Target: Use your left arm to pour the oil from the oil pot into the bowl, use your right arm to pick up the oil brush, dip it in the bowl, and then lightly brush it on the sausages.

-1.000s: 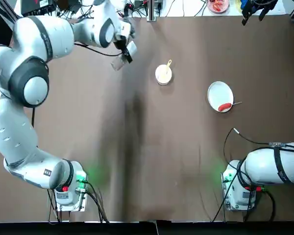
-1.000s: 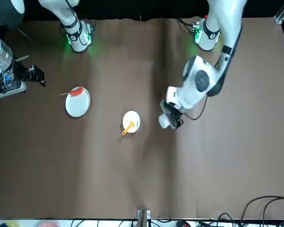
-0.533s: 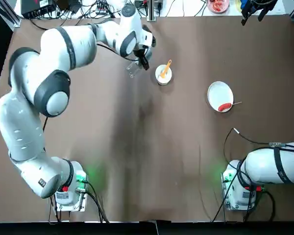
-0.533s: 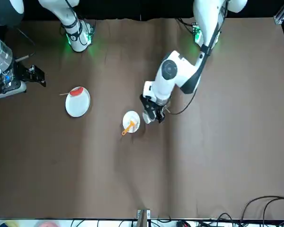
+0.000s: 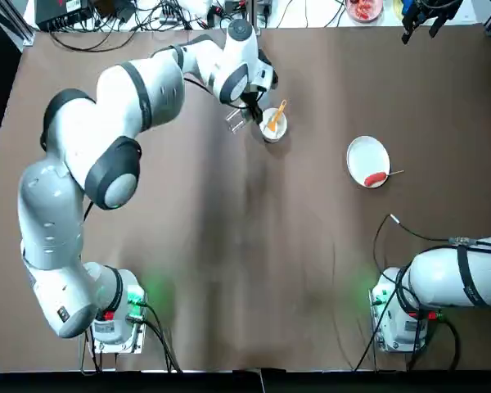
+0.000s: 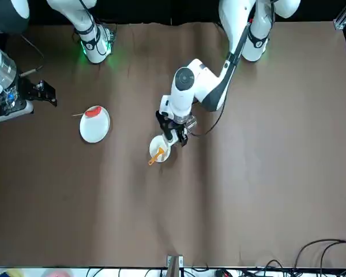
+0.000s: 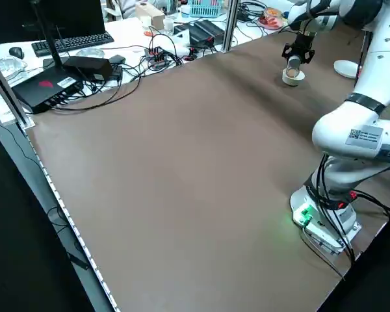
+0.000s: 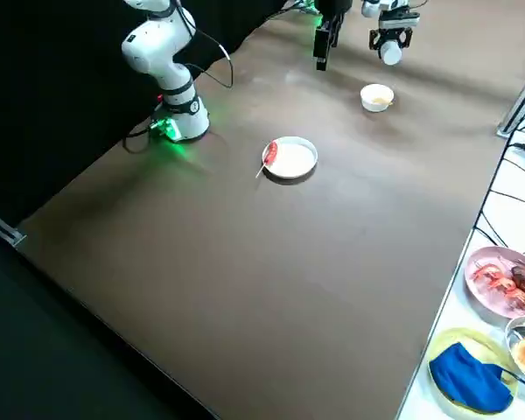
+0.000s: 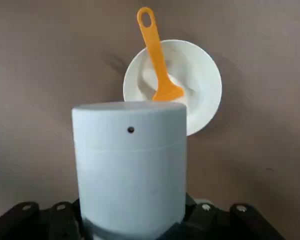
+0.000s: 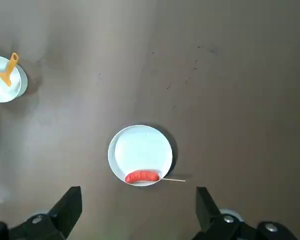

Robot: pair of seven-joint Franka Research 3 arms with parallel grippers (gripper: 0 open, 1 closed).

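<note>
Left pincer (image 5: pixel 247 115) grips clear oil pot (image 5: pixel 236 121) w/ white cap (tilted), at 9 o'clock of bowl (image 5: pixel 273 124); orange oil brush (image 5: pixel 276 115) rests inside. Right pincer (image 10: pixel 135 220) spread wide, empty.

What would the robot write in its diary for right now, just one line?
left gripper: holds oil pot beside bowl | brush: resting in bowl | sausage: on plate | right gripper: open, above plate

Left gripper (image 5: pixel 250 115) clamped far forward; right gripper (image 10: pixel 135 212) parted, raised
</note>
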